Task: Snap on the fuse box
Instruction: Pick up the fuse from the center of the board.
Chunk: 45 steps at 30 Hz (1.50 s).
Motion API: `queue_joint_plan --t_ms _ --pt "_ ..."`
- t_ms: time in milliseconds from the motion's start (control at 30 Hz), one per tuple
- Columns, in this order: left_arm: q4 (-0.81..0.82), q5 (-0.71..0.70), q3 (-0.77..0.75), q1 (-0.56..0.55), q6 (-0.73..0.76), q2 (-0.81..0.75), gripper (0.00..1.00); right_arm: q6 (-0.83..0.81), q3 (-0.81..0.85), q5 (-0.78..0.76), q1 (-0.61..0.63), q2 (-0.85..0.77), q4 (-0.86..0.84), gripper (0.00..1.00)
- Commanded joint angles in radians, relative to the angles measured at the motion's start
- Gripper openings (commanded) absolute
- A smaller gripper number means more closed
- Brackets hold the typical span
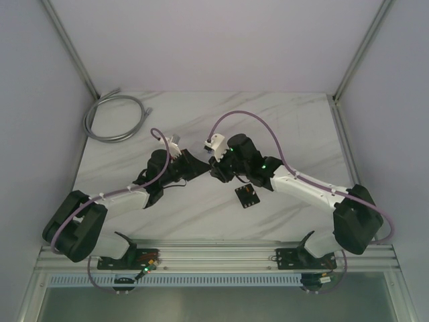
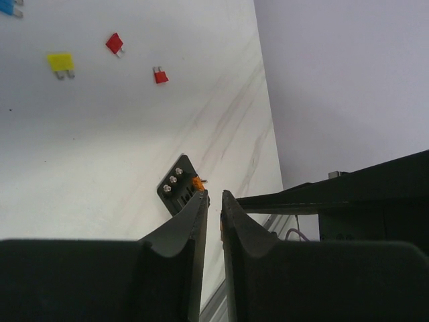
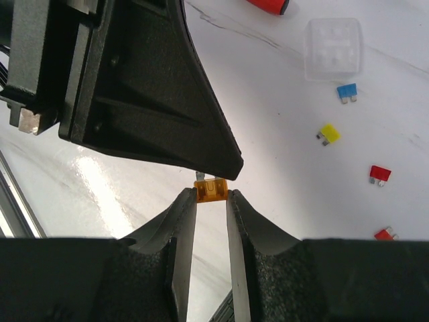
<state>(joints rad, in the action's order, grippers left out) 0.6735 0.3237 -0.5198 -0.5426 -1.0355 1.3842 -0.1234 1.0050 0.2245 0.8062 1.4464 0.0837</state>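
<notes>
Fuse box [image 1: 247,196] lies flat on the white marbled surface [image 1: 288,114], a little right of the middle, just beside the right arm [image 1: 301,184] on its near side. Neither claw is touching it. In the left wrist view it is seen beyond the fingertips as a small black square turned on its corner.

The two claws meet above the middle of the surface, on the far left side of the fuse box. The right claw [image 3: 210,195] is narrow and pinches an orange fuse [image 3: 209,189] by its two sides, between the tips of its fingers. The left claw [image 2: 213,196] comes from the opposite side. Its pointed tip is just beside the upper edge of this fuse, and I cannot tell if it touches. Its fingers stand narrow with a thin gap, and a sliver of the orange fuse shows inside the gap.

Loose things lie on the surface beyond: a clear square cover [image 3: 333,48], one blue fuse [image 3: 346,92], one yellow fuse [image 3: 328,133], two red fuses [image 3: 379,174], and the end of a red tool [image 3: 268,5] at the picture's edge. A grey cable [image 1: 114,117] is coiled in the far left corner.
</notes>
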Motion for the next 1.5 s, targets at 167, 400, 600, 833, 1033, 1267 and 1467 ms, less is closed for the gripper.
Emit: queue_joint_plan --t_ms 167,400,600,833,1033,1267,1467 --pt "0.037 0.028 -0.025 -0.016 -0.014 0.007 0.23 0.017 -0.015 -0.035 0.005 -0.016 -0.052 0.26" --pt "0.038 0.029 -0.022 -0.02 -0.017 -0.002 0.18 0.029 -0.018 -0.048 0.004 -0.015 -0.063 0.26" --pt "0.033 0.021 -0.02 -0.021 -0.019 -0.011 0.06 0.048 -0.02 -0.054 0.005 -0.028 -0.078 0.31" --pt "0.011 -0.024 -0.018 -0.021 -0.018 -0.094 0.03 0.131 -0.06 -0.044 0.004 -0.106 -0.141 0.45" --pt "0.004 -0.087 -0.011 -0.021 -0.032 -0.219 0.02 0.369 -0.189 -0.071 0.002 -0.282 -0.358 0.5" --pt "0.078 -0.132 0.028 -0.022 -0.095 -0.339 0.02 0.694 -0.35 -0.053 -0.001 -0.398 -0.71 0.49" --pt "0.155 -0.149 0.046 -0.049 -0.144 -0.392 0.01 0.856 -0.405 -0.056 -0.001 -0.385 -0.901 0.46"
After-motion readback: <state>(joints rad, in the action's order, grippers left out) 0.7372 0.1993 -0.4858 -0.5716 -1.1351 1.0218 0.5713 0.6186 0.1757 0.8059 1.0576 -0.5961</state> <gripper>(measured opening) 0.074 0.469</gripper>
